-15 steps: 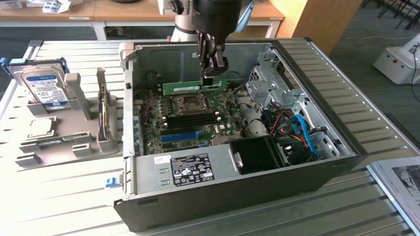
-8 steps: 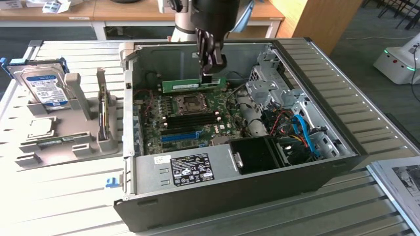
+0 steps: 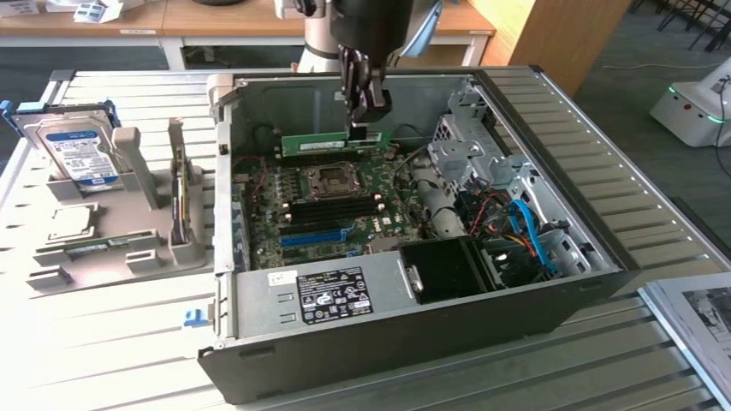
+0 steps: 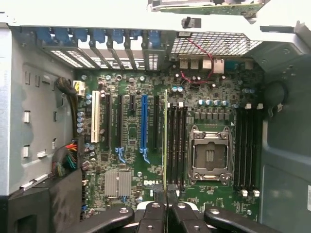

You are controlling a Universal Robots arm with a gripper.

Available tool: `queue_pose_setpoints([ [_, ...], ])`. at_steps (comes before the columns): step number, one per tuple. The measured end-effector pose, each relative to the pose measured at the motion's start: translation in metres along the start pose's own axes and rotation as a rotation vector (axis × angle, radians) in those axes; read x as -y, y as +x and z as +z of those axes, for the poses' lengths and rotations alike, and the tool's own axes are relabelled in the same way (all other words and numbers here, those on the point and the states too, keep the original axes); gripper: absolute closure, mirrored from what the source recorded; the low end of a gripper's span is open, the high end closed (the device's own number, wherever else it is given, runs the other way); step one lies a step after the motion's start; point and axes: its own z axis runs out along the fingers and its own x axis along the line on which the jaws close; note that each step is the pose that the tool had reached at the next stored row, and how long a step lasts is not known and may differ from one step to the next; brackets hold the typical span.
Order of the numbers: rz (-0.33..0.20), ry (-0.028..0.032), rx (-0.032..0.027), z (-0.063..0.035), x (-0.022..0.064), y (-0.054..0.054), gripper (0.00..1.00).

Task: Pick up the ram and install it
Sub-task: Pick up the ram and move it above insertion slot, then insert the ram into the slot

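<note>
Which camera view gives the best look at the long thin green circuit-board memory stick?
The exterior view. There the long thin green circuit-board ram stick shows its broad side, gripped by the black gripper above the green motherboard. The wrist view sees the stick edge-on, as a thin green line running out from between the fingers.

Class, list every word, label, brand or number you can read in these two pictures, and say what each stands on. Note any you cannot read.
"DELL": white print on the motherboard, wrist view.
Black label on the power supply: too small to read.
Blue-white label on the hard drive: blurred, unreadable.
White label on the ram: too small to read.
Printed sheet at the exterior view's right: unreadable.
</note>
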Motion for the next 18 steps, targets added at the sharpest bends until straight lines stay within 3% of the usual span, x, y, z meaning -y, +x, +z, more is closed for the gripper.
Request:
queue_pose_setpoints([
  [11,0.001,0.0003,0.0000,0.0010,0.0000,-0.013,0.88],
  [18,0.001,0.0004,0.0000,0.0010,0.0000,-0.014,0.88],
])
